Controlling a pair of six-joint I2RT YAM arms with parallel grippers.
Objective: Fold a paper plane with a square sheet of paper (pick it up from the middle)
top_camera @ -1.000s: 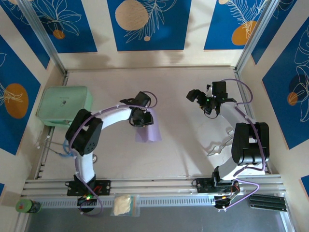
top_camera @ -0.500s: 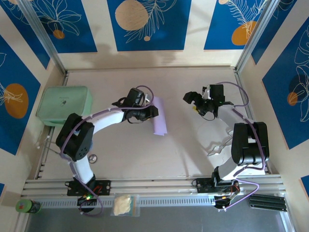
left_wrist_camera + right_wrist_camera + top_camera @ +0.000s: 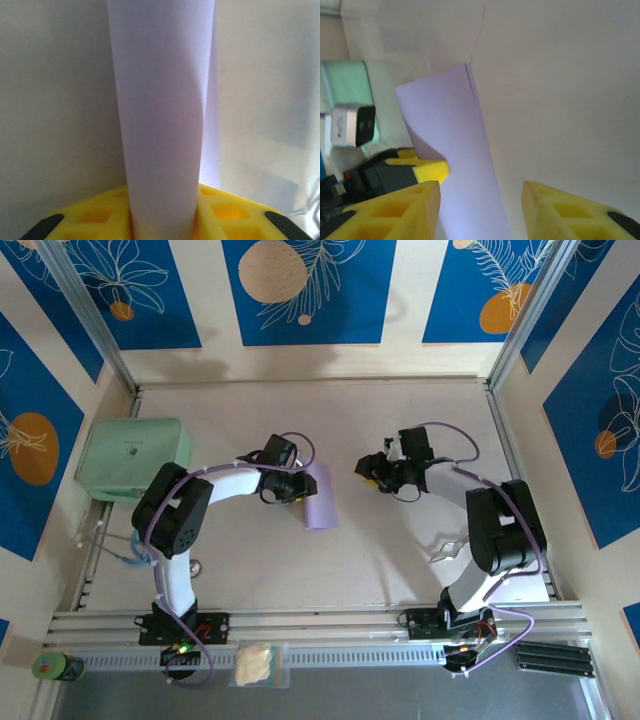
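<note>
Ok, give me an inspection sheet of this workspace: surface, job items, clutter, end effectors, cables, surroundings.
Surface: pale table, nothing amiss seen.
Job's things: lilac paper, bent into a narrow curved strip, not yet a plane.
Clutter: green box at the far left; pale packet and can by the front rail.
End effectors: left end effector shut on the paper; right end effector open, facing the paper, apart from it in the top view.
Cables: purple cables looped along both arms, off the paper.
Surroundings: blue leaf-print wall panels; nothing else seen.
</note>
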